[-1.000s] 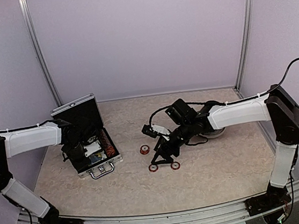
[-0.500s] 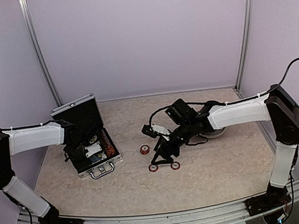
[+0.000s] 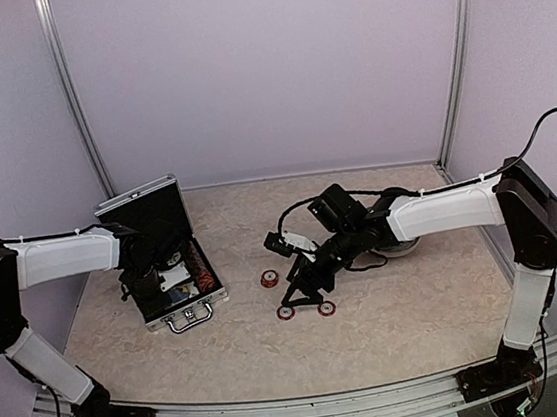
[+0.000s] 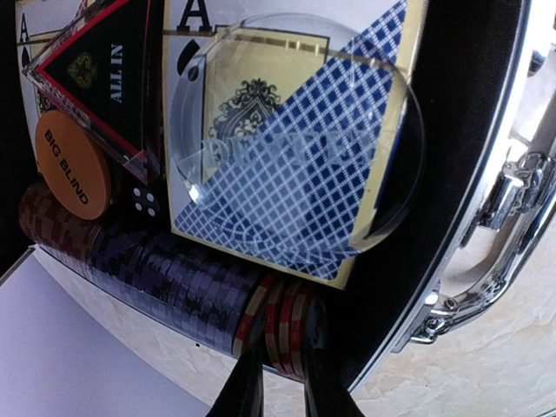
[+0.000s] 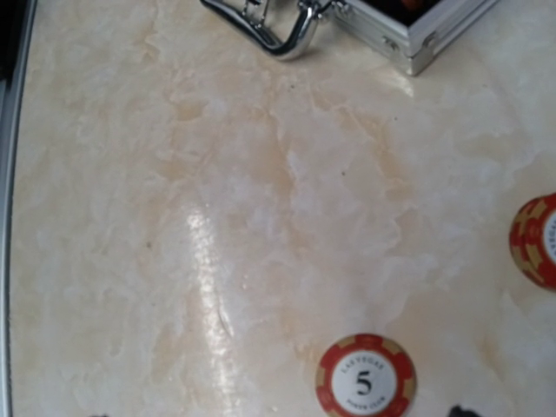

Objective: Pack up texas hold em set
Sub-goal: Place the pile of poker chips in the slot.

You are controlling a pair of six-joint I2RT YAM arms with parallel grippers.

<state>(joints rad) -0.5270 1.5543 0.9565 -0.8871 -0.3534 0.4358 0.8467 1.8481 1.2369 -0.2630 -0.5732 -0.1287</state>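
Observation:
The silver briefcase (image 3: 190,301) lies open at the left, with its lid (image 3: 140,206) up. My left gripper (image 4: 282,395) reaches into it, its fingers close on either side of a few red-and-white poker chips (image 4: 291,334) at the end of a row of dark chips (image 4: 165,269). In the case lie a blue-patterned card box (image 4: 295,187) under a clear disc (image 4: 387,174), a black "ALL IN" marker (image 4: 104,61) and an orange "BIG BLIND" disc (image 4: 74,165). My right gripper (image 3: 306,306) hangs wide open over loose red chips (image 3: 285,312) (image 3: 326,308) (image 3: 269,279). One of them, marked 5 (image 5: 366,380), lies below it.
A pale saucer (image 3: 402,248) sits behind my right forearm. The case handle (image 5: 278,30) and a case corner (image 5: 417,30) lie at the top of the right wrist view. Another red chip (image 5: 537,239) sits at that view's right edge.
The left arm shifted slightly over the case a second ago and has held still since. The right arm and the loose chips have not moved.

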